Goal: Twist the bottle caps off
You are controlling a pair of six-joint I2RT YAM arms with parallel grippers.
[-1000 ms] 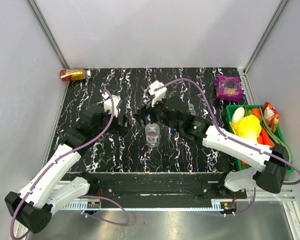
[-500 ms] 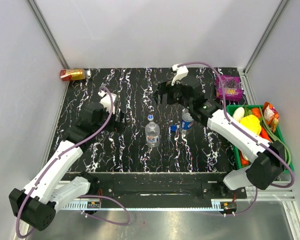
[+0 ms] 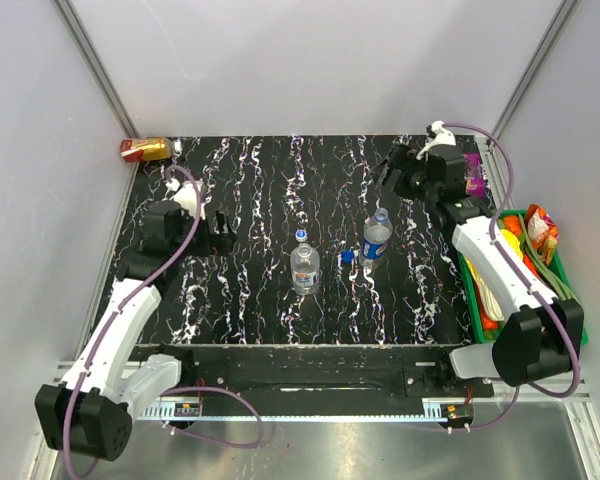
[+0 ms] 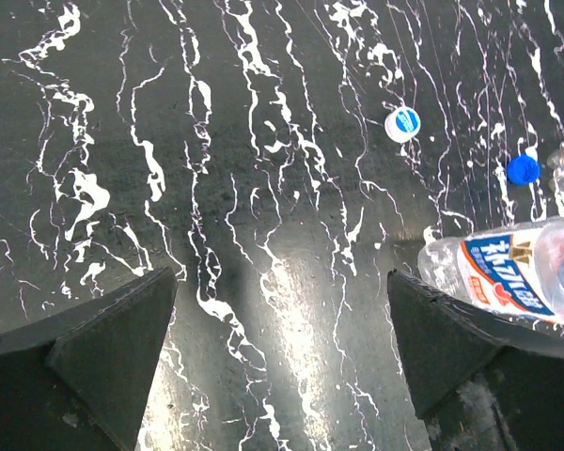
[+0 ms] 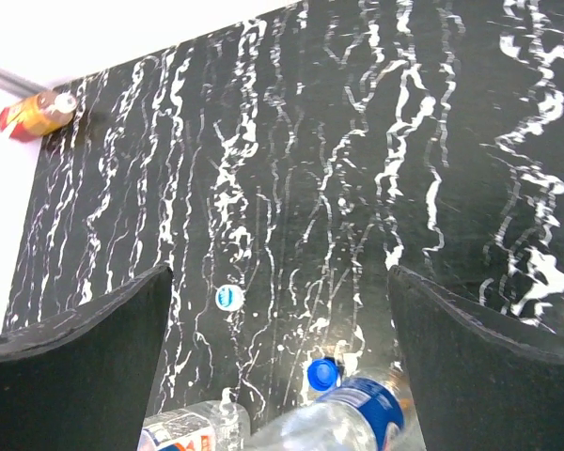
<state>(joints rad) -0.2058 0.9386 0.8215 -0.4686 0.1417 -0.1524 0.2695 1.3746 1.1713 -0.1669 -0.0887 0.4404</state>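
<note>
The two bottles are standing up near the middle of the black mat (image 3: 260, 180). The white-label bottle (image 3: 303, 268) is sitting at the centre of the top view. The Pepsi bottle (image 3: 376, 238) is standing a little to the right of it and a bit higher in the frame. Both caps are lying on the mat, not on the bottles. The white cap (image 3: 300, 235) is sitting just above the white-label bottle. The blue cap (image 3: 347, 256) is lying between the two bottles, close to the foot of the Pepsi bottle.

The left gripper (image 3: 223, 233) is hanging over the left part of the mat, well apart from the bottles. Its jaws are standing wide apart and holding nothing. In the left wrist view the left gripper's two dark fingers (image 4: 103, 348) are filling the bottom corners. Only bare mat is showing between them.

The right gripper (image 3: 388, 172) is hovering in the upper right of the top view, above the Pepsi bottle in the frame. Its jaws are spread wide too, and it is gripping nothing.

A red and gold can (image 3: 145, 149) is lying in the upper left corner. A green bin (image 3: 515, 213) is sitting at the right edge.
</note>
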